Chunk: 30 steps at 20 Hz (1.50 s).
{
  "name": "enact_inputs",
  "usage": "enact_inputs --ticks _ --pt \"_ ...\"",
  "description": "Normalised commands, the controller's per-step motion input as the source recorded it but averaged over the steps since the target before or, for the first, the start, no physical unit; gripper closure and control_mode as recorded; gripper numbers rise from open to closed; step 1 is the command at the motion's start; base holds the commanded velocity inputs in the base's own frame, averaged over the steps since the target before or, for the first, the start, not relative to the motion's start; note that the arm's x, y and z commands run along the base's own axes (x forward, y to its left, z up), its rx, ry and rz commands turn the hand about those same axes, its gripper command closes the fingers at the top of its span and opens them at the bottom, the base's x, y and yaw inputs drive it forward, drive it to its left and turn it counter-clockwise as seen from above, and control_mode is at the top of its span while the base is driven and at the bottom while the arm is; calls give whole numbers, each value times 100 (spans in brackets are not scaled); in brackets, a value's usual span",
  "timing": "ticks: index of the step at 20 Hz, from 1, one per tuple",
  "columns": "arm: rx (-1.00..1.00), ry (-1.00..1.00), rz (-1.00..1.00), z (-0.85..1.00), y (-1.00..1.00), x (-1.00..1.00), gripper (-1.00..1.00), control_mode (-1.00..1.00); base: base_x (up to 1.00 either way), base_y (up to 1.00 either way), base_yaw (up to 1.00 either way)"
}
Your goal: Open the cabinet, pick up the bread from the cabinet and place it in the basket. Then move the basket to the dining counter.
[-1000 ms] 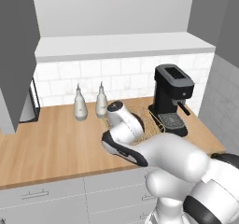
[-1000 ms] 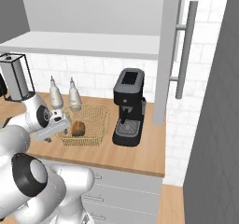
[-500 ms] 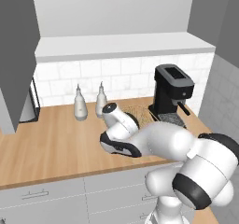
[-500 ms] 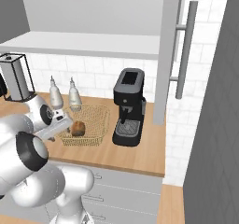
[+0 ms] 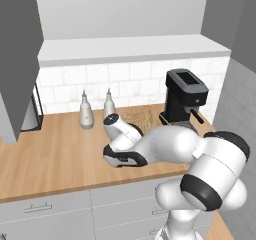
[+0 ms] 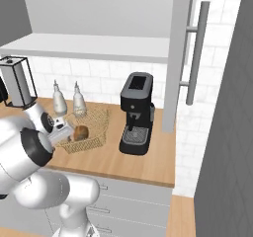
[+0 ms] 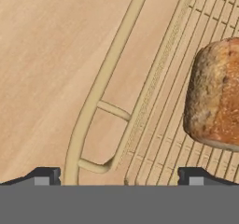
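one wicker basket (image 6: pixel 89 131), one bread loaf (image 6: pixel 81 132) inside it, two pale bottles (image 5: pixel 86 111), one black coffee machine (image 6: pixel 137 113), one wooden tabletop (image 5: pixel 55 154), one silver cabinet handle (image 6: pixel 195 52)

Bread (image 7: pixel 215 94) lies in the basket (image 7: pixel 161 78); spread fingers (image 7: pixel 45 177) straddle its rim.

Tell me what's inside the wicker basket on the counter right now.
The bread lies inside the basket, a single brown loaf on the woven floor. The robot's arm covers the basket's near left corner in the right base view, so that corner can't be checked there.
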Motion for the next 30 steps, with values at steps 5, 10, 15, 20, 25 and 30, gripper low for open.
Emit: enact_inputs --ticks 5,10,15,20,25,30 --pt "0 -3 4 -16 0 0 -100 -100 0 0 0" --pt "0 -8 5 0 -6 0 100 -100 0 0 0" --pt "0 -12 4 0 -13 0 100 -100 0 0 0" --pt "0 -11 3 0 -11 0 100 -100 0 0 0" --pt "-3 -4 4 17 0 7 100 -100 0 0 0" --pt "-2 0 2 73 0 0 100 -100 0 0 0"
